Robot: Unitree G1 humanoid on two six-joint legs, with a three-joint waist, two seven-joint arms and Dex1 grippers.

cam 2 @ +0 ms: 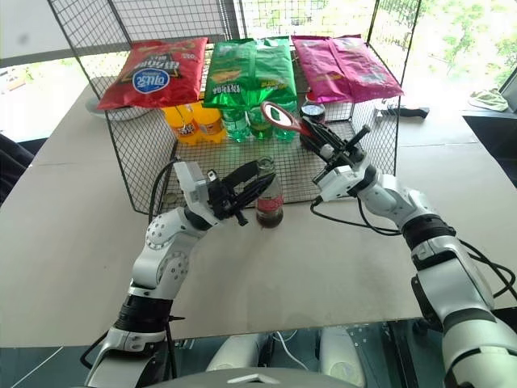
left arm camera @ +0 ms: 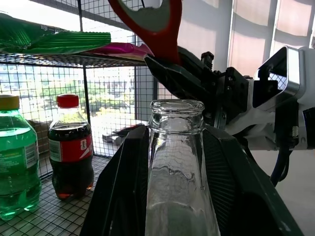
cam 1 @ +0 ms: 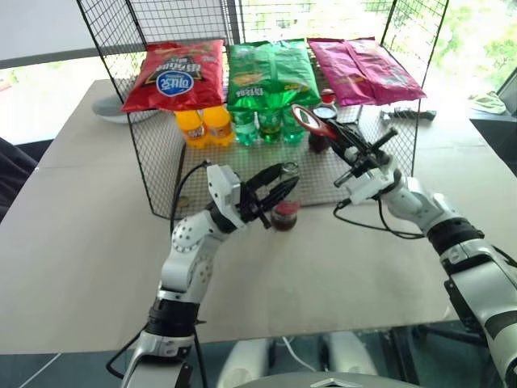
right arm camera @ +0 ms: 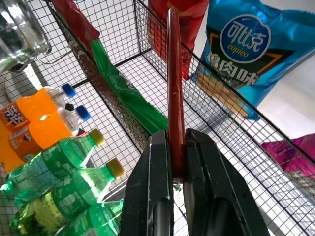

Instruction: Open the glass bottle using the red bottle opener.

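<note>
Cap's off the glass bottle (left arm camera: 176, 147); left tool (cam 2: 260, 187) clamps its neck. Right tool (right arm camera: 177, 162) clamped on red bottle opener (cam 1: 308, 120), raised clear. Next: set both down.

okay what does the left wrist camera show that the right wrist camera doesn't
Left wrist view: the glass bottle, its mouth uncapped, held between the left gripper fingers, plus a dark cola bottle and the right gripper's body behind. Right wrist view: orange soda bottles, a blue snack bag, and the right gripper shut on the opener's handle. Both: the red bottle opener, green bottles, the wire rack.
</note>
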